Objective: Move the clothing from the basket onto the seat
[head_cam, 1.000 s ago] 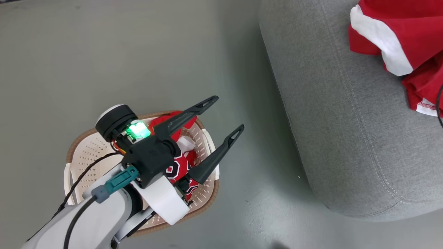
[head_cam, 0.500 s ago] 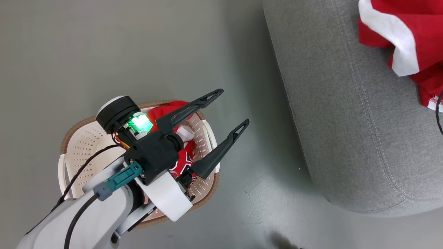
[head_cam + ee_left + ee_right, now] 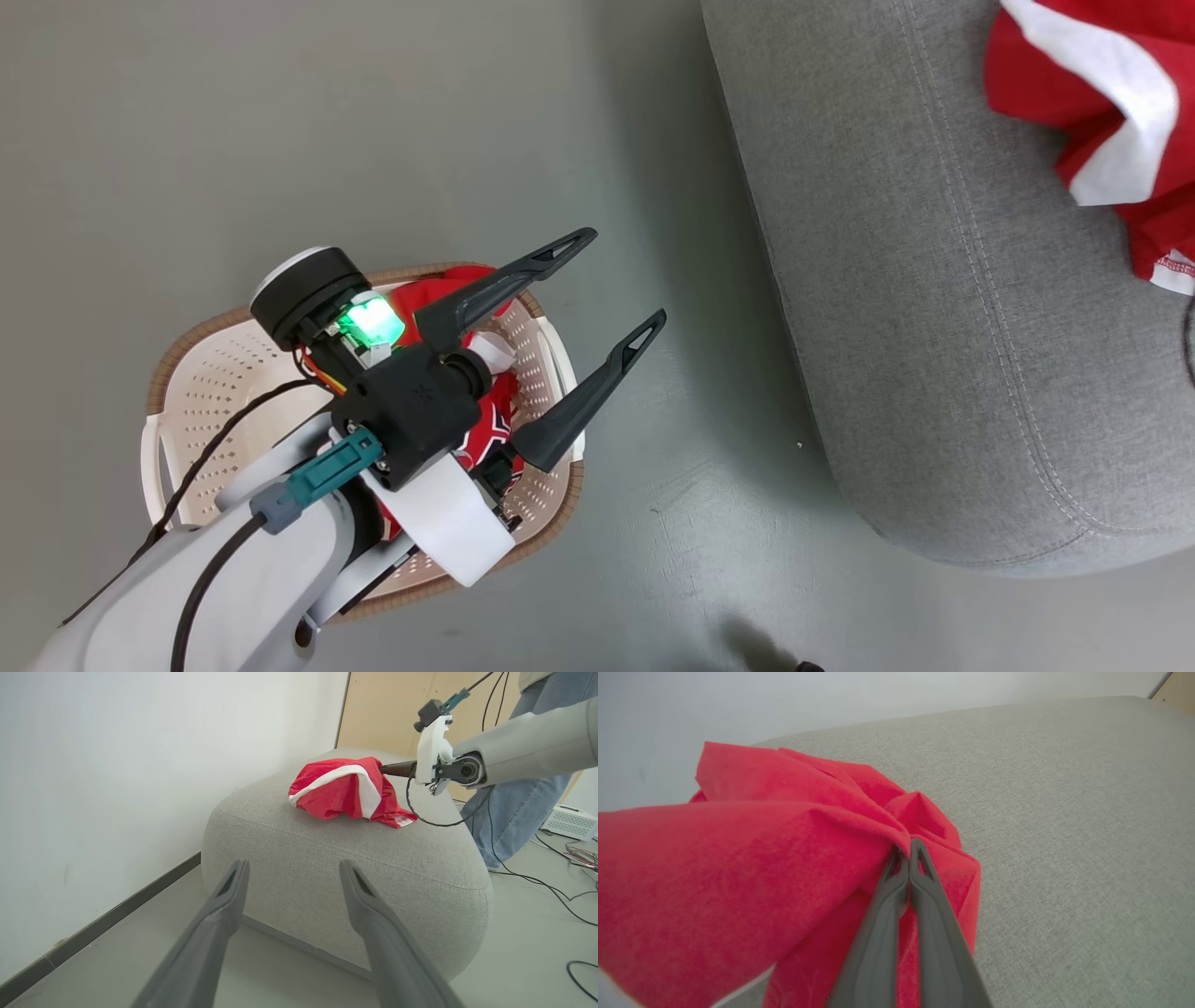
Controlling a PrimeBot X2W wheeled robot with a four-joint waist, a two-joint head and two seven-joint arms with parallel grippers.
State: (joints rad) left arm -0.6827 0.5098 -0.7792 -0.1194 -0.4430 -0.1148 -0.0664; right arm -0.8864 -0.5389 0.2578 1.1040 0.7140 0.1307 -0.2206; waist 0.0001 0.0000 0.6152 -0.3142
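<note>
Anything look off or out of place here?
Nothing damaged or spilled. The red garment lies bunched on the seat, right gripper shut on a fold; a jersey sits in the basket under the open left gripper.

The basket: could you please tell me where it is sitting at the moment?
In the head view the basket sits on the floor at lower left, directly under the open left claw, with the grey seat apart to its right.

Woven matt grey fabric seat (image 3: 934, 327), perforated smooth plastic basket (image 3: 215, 373), soft red cloth clothing (image 3: 738, 858)
</note>
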